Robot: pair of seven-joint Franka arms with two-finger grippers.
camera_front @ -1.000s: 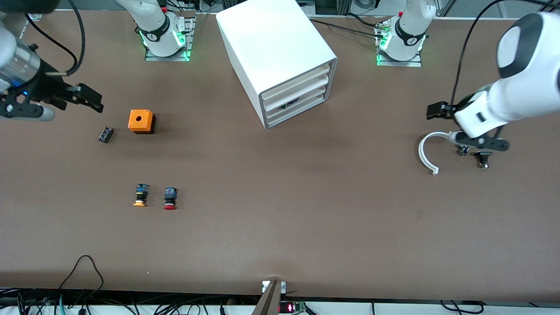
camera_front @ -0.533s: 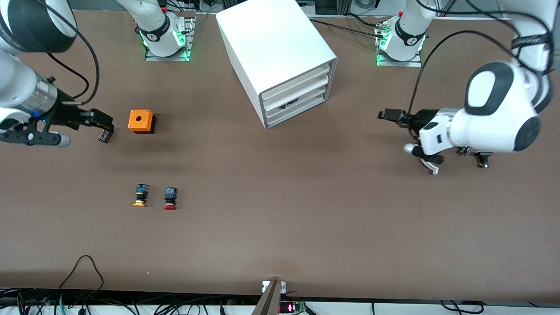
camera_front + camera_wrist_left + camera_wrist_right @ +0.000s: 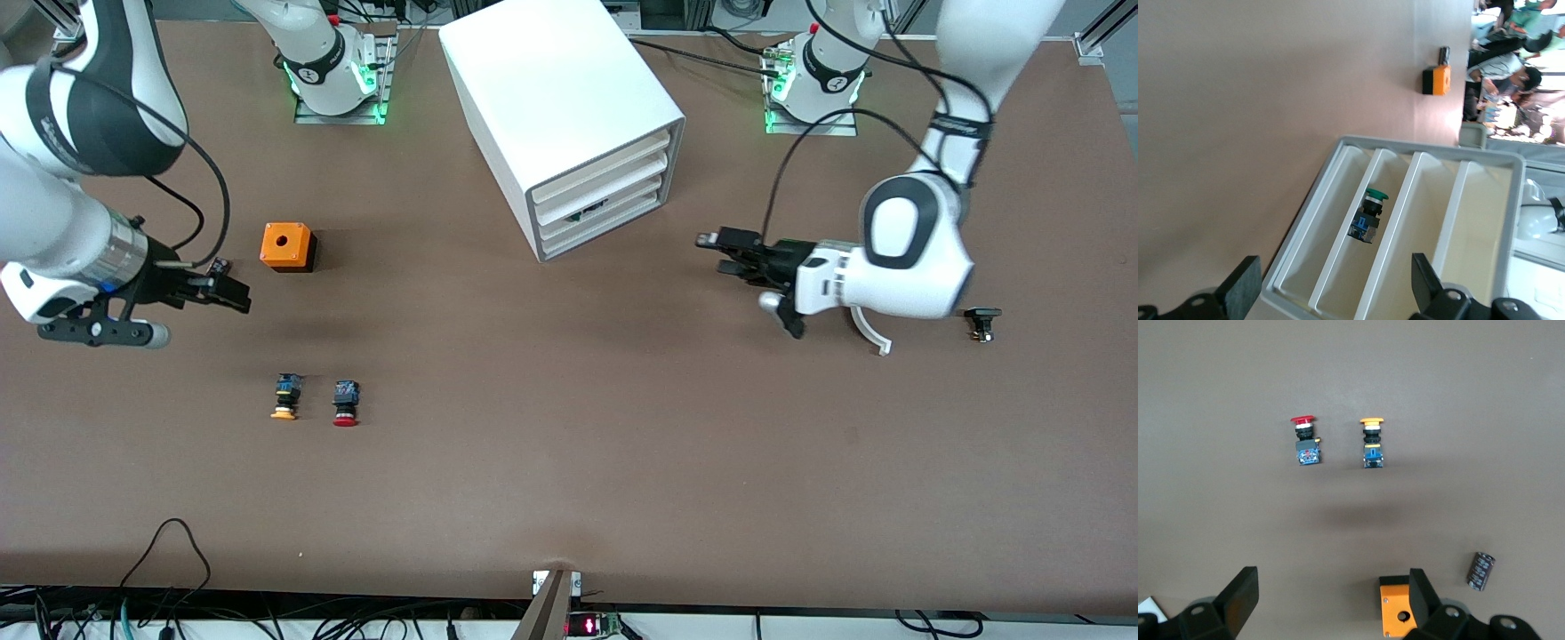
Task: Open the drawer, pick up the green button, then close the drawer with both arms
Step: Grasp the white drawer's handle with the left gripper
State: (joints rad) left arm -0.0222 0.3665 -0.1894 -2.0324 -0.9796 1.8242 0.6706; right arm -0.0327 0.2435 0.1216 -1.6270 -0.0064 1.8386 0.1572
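Left gripper open, empty, level with the cabinet front, toward its own end of the table. Green button lies lengthwise in the drawer. Right gripper open over the capacitor, well apart; right arm is nearer.

The bench looks matt brown; the cabinet smooth white plastic, the orange box plastic too.
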